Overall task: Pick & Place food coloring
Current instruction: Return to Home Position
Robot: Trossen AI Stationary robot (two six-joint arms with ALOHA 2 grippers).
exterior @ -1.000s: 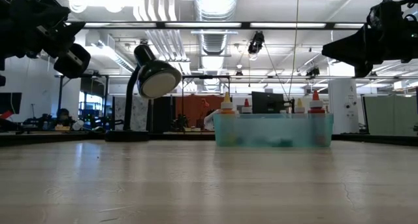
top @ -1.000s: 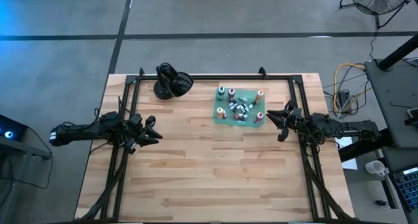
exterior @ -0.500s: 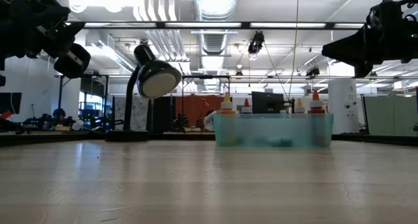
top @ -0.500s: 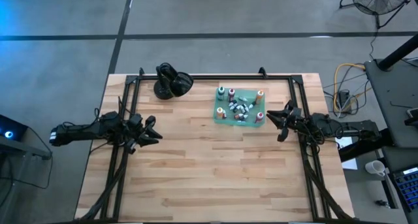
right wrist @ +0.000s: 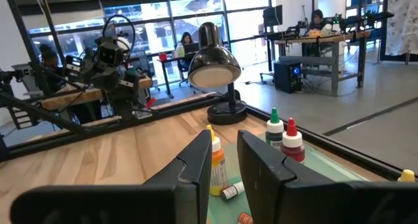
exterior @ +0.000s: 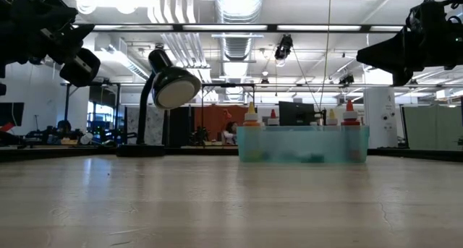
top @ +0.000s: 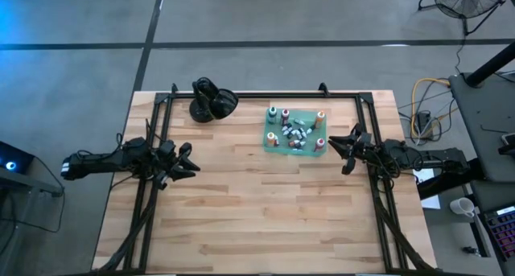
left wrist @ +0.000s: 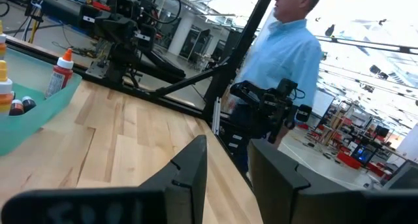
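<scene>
Two dark robot arms hang above a wooden table [top: 265, 220], one at each side edge and well apart. The left gripper [top: 191, 161] hovers over the left side of the boards with its two fingers [left wrist: 189, 175] parted and nothing between them. The right gripper [top: 339, 154] points inward from the right side, its fingers [right wrist: 196, 168] likewise parted and empty. The food coloring bottles [top: 294, 133] all sit inside one green bin [top: 306, 154] on the far right part of the table, near the right gripper but not touching it. From overhead, five bottles stand upright along the bin's walls, among them an orange-capped bottle [top: 320, 115] at one far corner and a red-capped bottle [top: 319, 142] at a near corner. A heap of smaller ones lies in the middle, too small to count. The level view shows four caps above the bin's rim. One black desk lamp [top: 211, 100] stands at the far edge, left of the bin and apart from it, its shade tilted down toward the boards. A black frame [top: 241, 95] runs along the far edge and down both sides. The whole near half of the table and the wide strip between the two grippers lie bare. One person in a light blue shirt [left wrist: 287, 54] stands beyond the table's near right corner, well to the side of the right arm.
</scene>
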